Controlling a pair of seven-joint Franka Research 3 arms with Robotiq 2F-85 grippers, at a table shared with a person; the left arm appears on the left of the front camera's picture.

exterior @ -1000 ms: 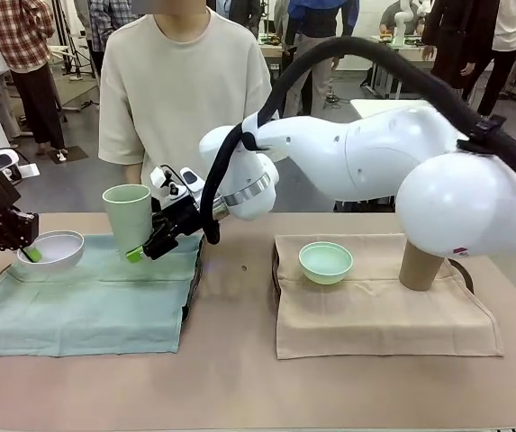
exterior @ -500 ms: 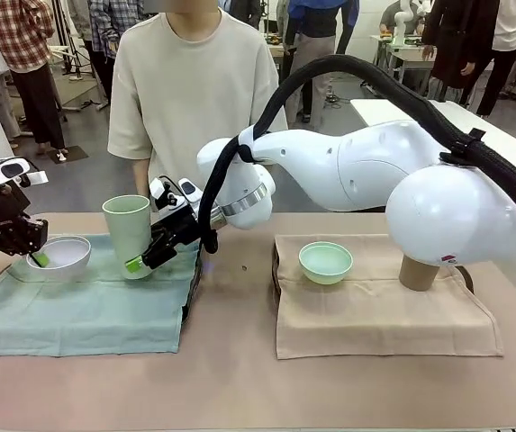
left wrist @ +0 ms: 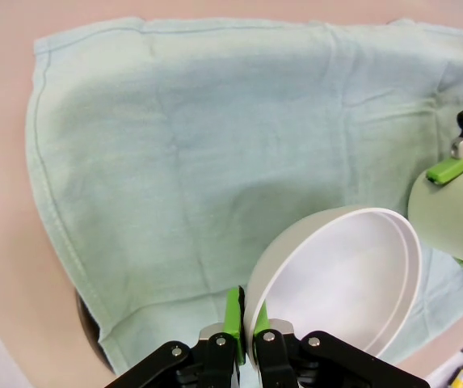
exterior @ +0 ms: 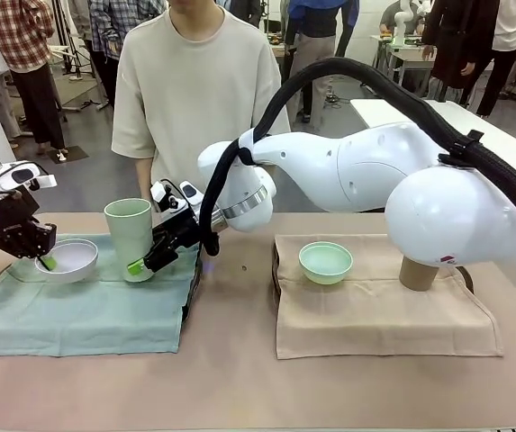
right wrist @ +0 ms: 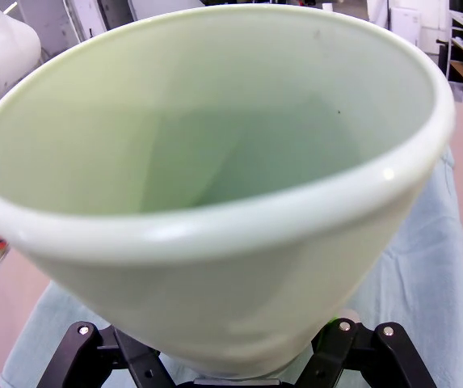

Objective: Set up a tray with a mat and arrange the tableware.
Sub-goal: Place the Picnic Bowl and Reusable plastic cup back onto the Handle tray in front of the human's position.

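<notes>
Nearest the robot lie two cloths on the table (exterior: 239, 378). The green mat (exterior: 86, 306) is on the robot's left and the tan mat (exterior: 375, 315) is on its right. The dark edges of trays can be seen under the mats.

On the tan mat sits the mint green bowl (exterior: 325, 262). The brown cup (exterior: 418, 270) stands to the right of it, partly hidden by the big white arm.

On the green mat, the left gripper (exterior: 44, 260) is pinched tight on the rim of the white bowl (exterior: 67, 260). One finger is inside the rim and one is outside. It cannot be told if the bowl rests on the mat or is a little above it.

Next to it, the right gripper (exterior: 143, 261) is clamped around the low part of the pale green cup (exterior: 130, 236). The cup stands up straight at the back of the green mat.

The bowls and cups look hard, smooth and a bit slippery. They would likely break if dropped. A bowl is best held by its rim. A cup is best held around its side, low down, so it does not tip.

A person (exterior: 199, 90) stands at the far side of the table.
</notes>
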